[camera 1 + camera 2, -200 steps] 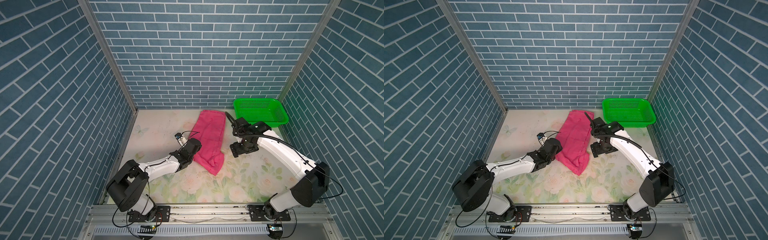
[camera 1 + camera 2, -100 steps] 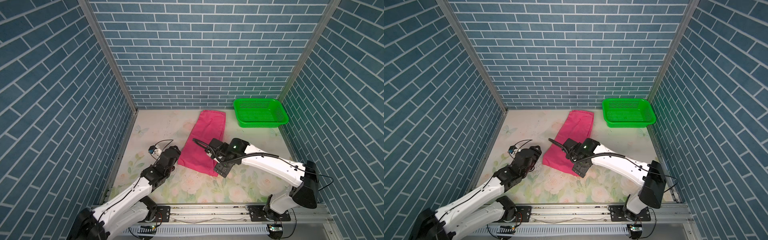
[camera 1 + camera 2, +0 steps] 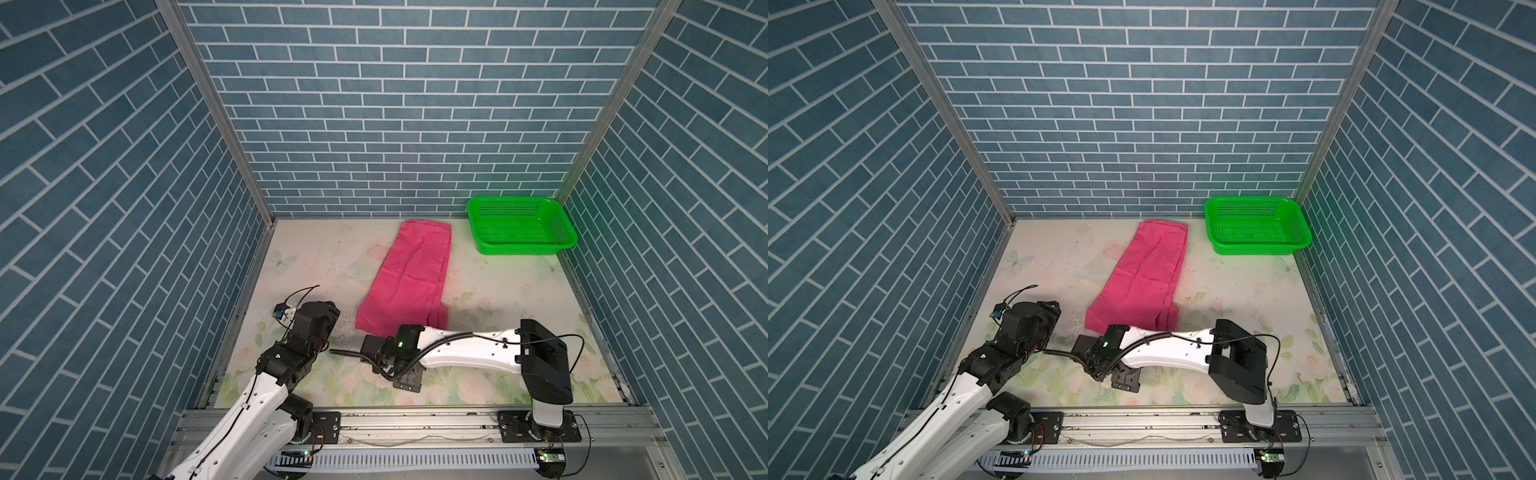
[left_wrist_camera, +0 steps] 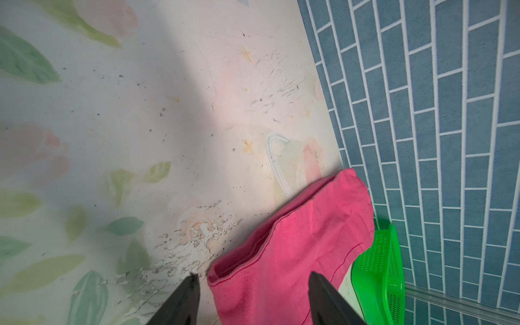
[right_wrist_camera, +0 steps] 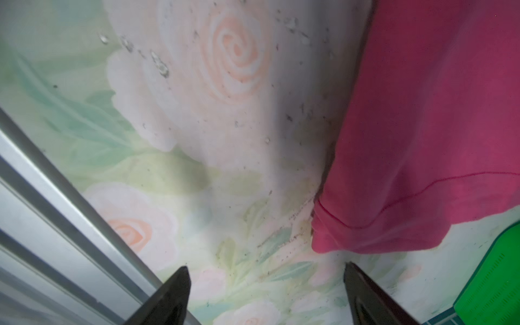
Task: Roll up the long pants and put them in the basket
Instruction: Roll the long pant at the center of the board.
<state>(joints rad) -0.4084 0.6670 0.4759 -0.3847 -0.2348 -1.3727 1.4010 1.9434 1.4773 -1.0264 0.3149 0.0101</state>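
Magenta long pants are lying flat, unrolled; you are hovering left gripper and right gripper released, probably pinching near hem next.

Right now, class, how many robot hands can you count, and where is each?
2. The left hand is open beside the long pants' near-left corner; the right hand is open just short of the near-right corner. Neither grips cloth.

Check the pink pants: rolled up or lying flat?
Flat, not rolled: the long pants lie as one long strip, legs folded together, no coil at either end.
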